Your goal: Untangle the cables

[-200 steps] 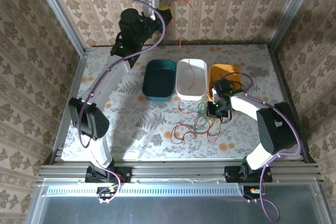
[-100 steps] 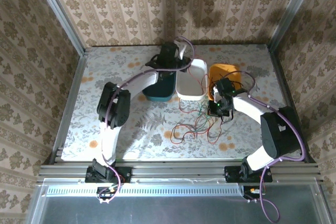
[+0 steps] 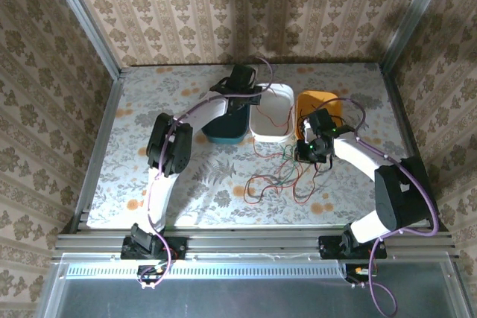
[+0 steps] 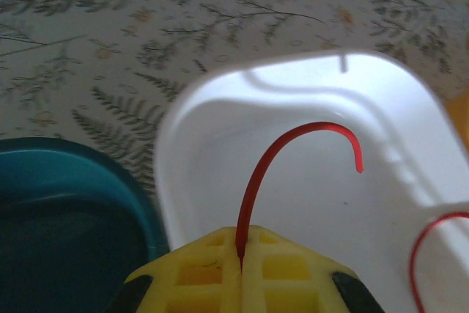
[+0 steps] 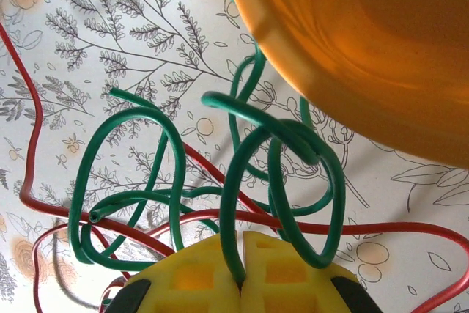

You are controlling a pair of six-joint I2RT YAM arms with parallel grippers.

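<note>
Two strands pinched, red going to its tray, green about to be drawn free

Top view: left end effector (image 3: 244, 87) hovers over the white tray (image 3: 272, 133) at 12 o'clock; right end effector (image 3: 311, 151) sits at 3 o'clock of the tangled cables (image 3: 279, 173) on the tabletop (image 3: 149, 102). Left wrist: fingers pinch the red cable (image 4: 322, 126); lower it inside before letting go. Right wrist: fingers pinch the green cable (image 5: 289, 133) beside the orange tray (image 5: 366, 49), red crossing beneath; I'd lift slowly so loops don't cinch
</note>
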